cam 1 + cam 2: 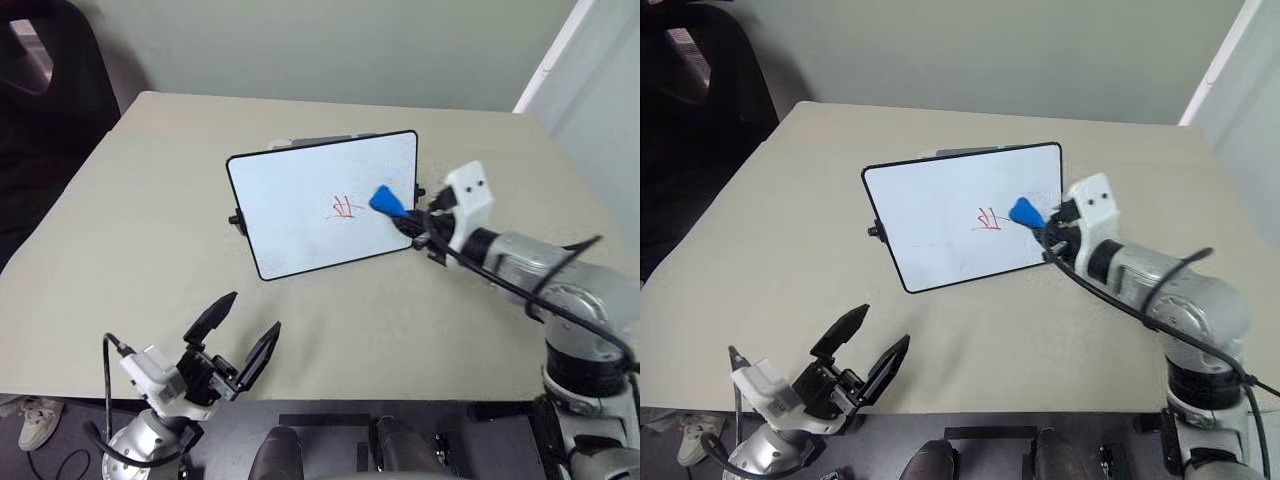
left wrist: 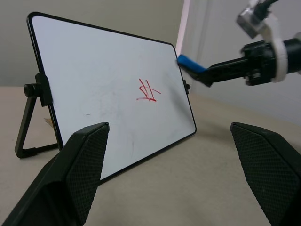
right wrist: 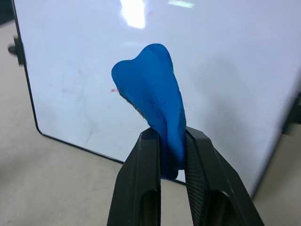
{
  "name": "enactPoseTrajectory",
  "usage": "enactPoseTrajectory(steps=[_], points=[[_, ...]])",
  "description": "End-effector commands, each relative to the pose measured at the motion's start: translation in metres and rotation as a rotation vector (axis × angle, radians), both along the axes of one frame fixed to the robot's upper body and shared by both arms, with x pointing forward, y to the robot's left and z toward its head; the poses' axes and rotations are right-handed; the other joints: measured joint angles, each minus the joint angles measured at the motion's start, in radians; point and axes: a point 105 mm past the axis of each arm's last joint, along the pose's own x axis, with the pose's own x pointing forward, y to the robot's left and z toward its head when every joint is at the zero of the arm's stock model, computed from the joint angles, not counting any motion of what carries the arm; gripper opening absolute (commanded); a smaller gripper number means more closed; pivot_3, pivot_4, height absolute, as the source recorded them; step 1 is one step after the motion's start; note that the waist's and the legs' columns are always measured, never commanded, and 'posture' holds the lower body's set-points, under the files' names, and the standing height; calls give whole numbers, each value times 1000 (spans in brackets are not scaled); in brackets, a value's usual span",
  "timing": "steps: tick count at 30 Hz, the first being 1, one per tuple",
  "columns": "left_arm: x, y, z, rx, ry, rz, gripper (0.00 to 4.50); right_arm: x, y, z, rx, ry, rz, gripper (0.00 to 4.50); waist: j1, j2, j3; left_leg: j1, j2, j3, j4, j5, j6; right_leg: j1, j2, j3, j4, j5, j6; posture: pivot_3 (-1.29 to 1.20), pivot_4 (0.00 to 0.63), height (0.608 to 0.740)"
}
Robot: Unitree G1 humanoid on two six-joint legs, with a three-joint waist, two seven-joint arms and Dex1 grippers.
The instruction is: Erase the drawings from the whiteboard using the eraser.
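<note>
Right wrist view shows the right pincer [image 3: 171, 155] clamped tight on the blue eraser [image 3: 150, 94], whose bent tip rises from between the two black fingers in front of the whiteboard [image 3: 225, 70]. From the head camera, the whiteboard [image 1: 300, 200] stands tilted on its stand near the middle of the beige counter [image 1: 120, 250], and the red drawings [image 1: 342, 207] sit right of its centre. The eraser [image 1: 386, 201] hangs just beside the scribble at its 3 o'clock, near the board's right edge; whether it touches the surface I cannot tell. Down at 7 o'clock from the board, near the counter's front edge, the left pincer [image 1: 243, 333] has its fingers spread wide with nothing between them.
</note>
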Motion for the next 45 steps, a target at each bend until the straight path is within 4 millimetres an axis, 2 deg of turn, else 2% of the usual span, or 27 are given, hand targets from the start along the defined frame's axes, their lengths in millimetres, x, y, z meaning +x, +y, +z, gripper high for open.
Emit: enactPoseTrajectory(steps=[1, 6, 12, 15, 22, 30, 34, 42, 45], points=[[-3, -2, 8, 0, -37, 0, 4500, 10, 9, 10, -15, -57, 8, 366, 2, 0, 0, 0, 0, -1, 0, 0, 0, 0, 0, 0, 0, 0, 0, 0, 150, 740], [-1, 2, 9, -3, -37, 20, 4500, 15, 27, 16, -21, -103, 62, 366, 3, 0, 0, -3, 0, -1, 0, 0, -1, -2, 0, 0, 0, 1, 2, 0, 150, 740], [1, 10, 9, -3, -35, 47, 4500, 36, 38, 17, -37, -125, 33, 366, 2, 0, 0, -2, 1, -1, 0, 1, -1, -2, 0, 0, 0, 2, 3, 0, 150, 740], [2, 14, 9, -4, -32, 61, 4500, 40, 39, -4, -89, -78, 31, 366, 3, 0, 0, -2, 1, -2, 0, 1, -2, -2, 0, 0, 0, 2, 3, 0, 150, 740], [2, 21, 9, -4, -28, 80, 4500, 36, 39, -32, -166, -30, 57, 366, 2, 0, 0, -2, 1, -1, 0, 2, -4, -2, 0, 0, 1, 3, 2, 0, 150, 740], [2, 27, 8, -10, -23, 93, 4500, 30, 40, -49, -191, 15, 79, 366, 1, 0, 0, -2, 1, -1, 1, 5, -9, -2, 0, 0, 1, 5, 0, 0, 150, 740], [3, 29, 7, -14, -19, 96, 4500, 38, 36, -37, -184, -17, 52, 366, 0, 0, 0, -2, 1, -1, 1, 6, -11, -2, 0, 0, 1, 6, -1, 0, 150, 740], [2, 29, 6, -18, -14, 92, 4500, 64, 20, 12, -132, -135, -100, 366, -4, 1, 0, -2, 1, -1, 1, 7, -13, -3, 0, 0, 1, 8, -5, 0, 150, 740], [2, 30, 6, -18, -15, 91, 4500, 70, 14, 18, -125, -154, -151, 366, -4, 1, 0, -2, 1, -1, 1, 8, -13, -3, 0, 0, 1, 10, -8, 0, 150, 740]])
